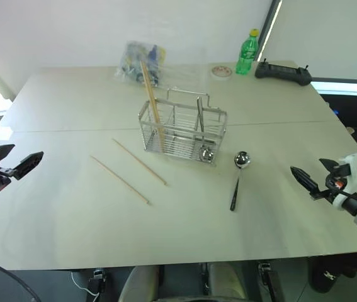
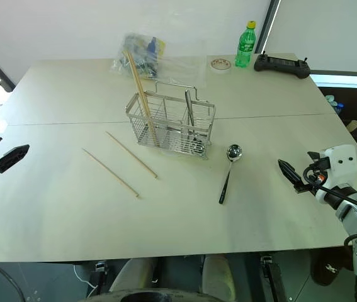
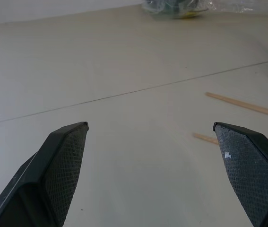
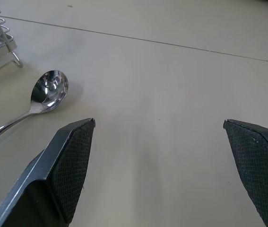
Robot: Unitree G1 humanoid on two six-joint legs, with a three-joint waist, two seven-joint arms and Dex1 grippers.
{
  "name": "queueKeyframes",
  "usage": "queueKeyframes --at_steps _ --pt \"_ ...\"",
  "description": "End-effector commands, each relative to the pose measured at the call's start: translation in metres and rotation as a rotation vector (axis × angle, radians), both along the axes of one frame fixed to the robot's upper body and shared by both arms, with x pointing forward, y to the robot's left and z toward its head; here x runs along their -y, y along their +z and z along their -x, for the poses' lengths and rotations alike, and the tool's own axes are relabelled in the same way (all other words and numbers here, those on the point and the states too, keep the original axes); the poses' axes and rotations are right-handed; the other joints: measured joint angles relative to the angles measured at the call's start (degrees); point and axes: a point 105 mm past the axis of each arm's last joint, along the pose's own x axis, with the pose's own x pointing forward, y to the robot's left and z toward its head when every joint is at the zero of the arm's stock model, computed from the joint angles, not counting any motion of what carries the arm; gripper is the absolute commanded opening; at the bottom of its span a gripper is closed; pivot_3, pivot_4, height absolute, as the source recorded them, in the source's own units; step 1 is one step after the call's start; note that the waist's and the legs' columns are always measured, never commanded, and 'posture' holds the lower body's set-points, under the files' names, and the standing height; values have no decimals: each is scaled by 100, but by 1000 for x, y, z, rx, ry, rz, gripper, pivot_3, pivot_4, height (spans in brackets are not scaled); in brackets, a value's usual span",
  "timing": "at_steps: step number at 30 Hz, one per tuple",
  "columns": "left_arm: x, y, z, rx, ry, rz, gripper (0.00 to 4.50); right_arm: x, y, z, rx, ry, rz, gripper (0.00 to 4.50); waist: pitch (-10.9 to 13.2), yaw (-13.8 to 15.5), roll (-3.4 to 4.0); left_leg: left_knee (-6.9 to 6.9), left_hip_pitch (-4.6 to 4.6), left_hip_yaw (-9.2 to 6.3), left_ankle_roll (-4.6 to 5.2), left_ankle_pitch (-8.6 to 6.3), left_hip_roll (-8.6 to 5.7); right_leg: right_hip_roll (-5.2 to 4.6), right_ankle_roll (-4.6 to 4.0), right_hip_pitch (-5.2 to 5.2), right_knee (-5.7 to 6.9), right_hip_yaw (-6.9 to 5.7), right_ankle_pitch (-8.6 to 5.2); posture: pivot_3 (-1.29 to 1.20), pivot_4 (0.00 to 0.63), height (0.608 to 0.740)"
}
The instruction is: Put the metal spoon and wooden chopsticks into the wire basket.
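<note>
The metal spoon (image 1: 240, 170) lies on the table between both raised, level arms, each gripper spread wide and empty.

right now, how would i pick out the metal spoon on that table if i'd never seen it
Start at the wire basket in the middle of the table. Just off the basket's near right corner lies the metal spoon, flat on the tabletop, bowl towards the basket. Its shiny round bowl and dark handle set it apart from the pale wooden chopsticks lying left of the basket.
</note>
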Motion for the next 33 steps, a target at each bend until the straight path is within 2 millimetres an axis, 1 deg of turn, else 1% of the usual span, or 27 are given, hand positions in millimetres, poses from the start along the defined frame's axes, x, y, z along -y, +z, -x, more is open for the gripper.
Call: queueKeyframes --at_steps 1,13,16,19,23,26,29,33 --pt "0 15 0 51 -2 -39 4472 2 9 0 41 -11 17 4500 0 0 0 0 0 0 0 0 0 0 0 0 0 0 0 0 150 707" --pt "1 15 1 36 -8 -30 4472 0 9 0 36 -8 9 4500 0 0 0 0 1 0 0 0 0 0 0 0 1 0 0 0 150 707" --pt "7 15 -1 34 -28 -37 4472 -1 9 0 31 -6 5 4500 0 0 0 0 1 0 0 0 0 0 0 0 1 0 0 0 150 707" --pt "19 21 -3 48 -70 -29 4472 -2 8 -1 23 2 12 4500 0 0 0 1 1 0 0 0 0 0 0 1 1 0 0 0 150 707" --pt "43 18 -2 22 -168 -32 4472 -4 12 -2 24 0 14 4500 0 2 0 1 1 0 0 0 0 0 0 2 1 0 0 0 150 707" --pt "69 18 1 -10 -288 -22 4472 -10 11 -1 0 -7 25 4500 0 0 1 1 1 2 0 0 0 0 0 2 1 1 0 0 150 707" --pt "99 22 7 -36 -431 -10 4472 -26 12 0 -30 16 25 4500 0 0 1 1 0 0 0 0 0 1 -1 1 3 0 0 0 150 707" --pt "146 30 20 -72 -668 -42 4472 -58 16 2 -97 62 -29 4500 1 -8 2 2 1 0 0 0 1 2 -1 1 4 1 0 0 150 707"
